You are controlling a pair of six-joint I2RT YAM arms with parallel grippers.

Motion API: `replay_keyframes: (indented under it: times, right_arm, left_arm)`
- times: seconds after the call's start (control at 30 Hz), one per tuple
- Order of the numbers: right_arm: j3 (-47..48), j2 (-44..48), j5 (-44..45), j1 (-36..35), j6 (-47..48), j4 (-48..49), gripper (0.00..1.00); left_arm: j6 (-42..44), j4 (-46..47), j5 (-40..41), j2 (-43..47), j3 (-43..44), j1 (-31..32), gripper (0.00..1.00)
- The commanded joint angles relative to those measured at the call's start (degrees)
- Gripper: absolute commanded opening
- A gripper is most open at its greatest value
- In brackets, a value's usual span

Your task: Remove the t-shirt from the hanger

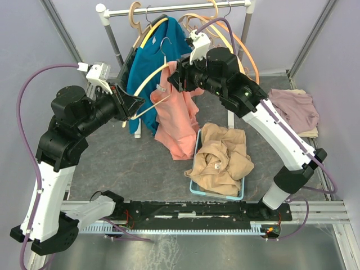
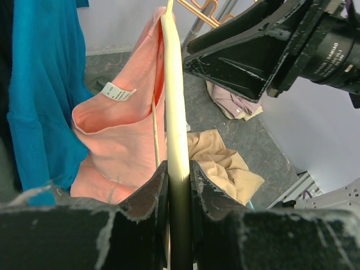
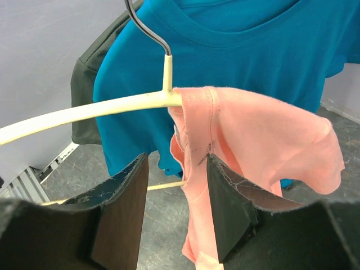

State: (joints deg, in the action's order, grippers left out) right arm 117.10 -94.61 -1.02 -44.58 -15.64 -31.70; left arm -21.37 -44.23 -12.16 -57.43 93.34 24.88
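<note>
A pink t-shirt (image 1: pixel 177 121) hangs off one side of a cream hanger (image 1: pixel 147 83); the hanger's other arm is bare. My left gripper (image 1: pixel 136 107) is shut on that bare arm; in the left wrist view the hanger (image 2: pixel 174 112) runs straight up between the fingers of the gripper (image 2: pixel 180 185). My right gripper (image 1: pixel 177 76) is open at the shirt's shoulder. In the right wrist view the pink t-shirt (image 3: pixel 259 135) drapes from the hanger (image 3: pixel 84 111), and its collar edge hangs between the jaws of the right gripper (image 3: pixel 174 185), against the right finger.
A teal t-shirt (image 1: pixel 152 62) hangs on the rack rail (image 1: pixel 180 8) just behind, with bare orange hangers (image 1: pixel 236 34) beside it. A blue basket (image 1: pixel 194 180) holding a tan garment (image 1: pixel 222 157) sits below the shirt. Folded mauve cloth (image 1: pixel 298 109) lies at the right.
</note>
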Motion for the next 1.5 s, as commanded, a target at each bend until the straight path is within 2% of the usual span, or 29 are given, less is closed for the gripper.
replay_keyframes:
  times: [0.0,0.1,0.33,0.43,0.5,0.6,0.9,1.47]
  right_arm:
    - [5.0,-1.8,1.7,-0.3,-1.0,0.1,0.54]
    - [7.0,-3.6,3.3,-0.3,-1.3,-0.5,0.52]
    - [9.9,-5.5,7.7,-0.4,-1.0,-1.9,0.4]
    - [10.1,-5.8,8.5,-0.3,-0.7,-2.3,0.31]
    - [10.2,-5.9,9.1,-0.3,-0.7,-2.2,0.15]
    - [10.2,-5.5,10.9,-0.3,-0.6,-2.2,0.01]
    - [8.0,-2.3,22.2,0.4,3.5,-2.0,0.01]
    - [2.5,2.2,25.0,4.8,1.0,-3.4,0.01]
  left_arm:
    - [-1.4,8.9,-1.5,1.2,2.1,0.2,0.03]
    - [-1.4,9.1,-2.5,1.3,2.3,0.2,0.03]
    - [-1.3,9.2,-3.9,1.9,2.9,0.1,0.03]
    - [-1.3,9.3,-4.4,2.0,3.2,0.2,0.03]
    - [-1.3,9.3,-4.4,1.9,3.4,0.2,0.03]
    - [-1.1,9.2,-3.8,2.0,3.5,0.2,0.03]
    - [0.2,6.9,-4.7,4.0,3.6,0.2,0.03]
    - [-0.3,4.8,4.4,7.8,5.5,0.1,0.03]
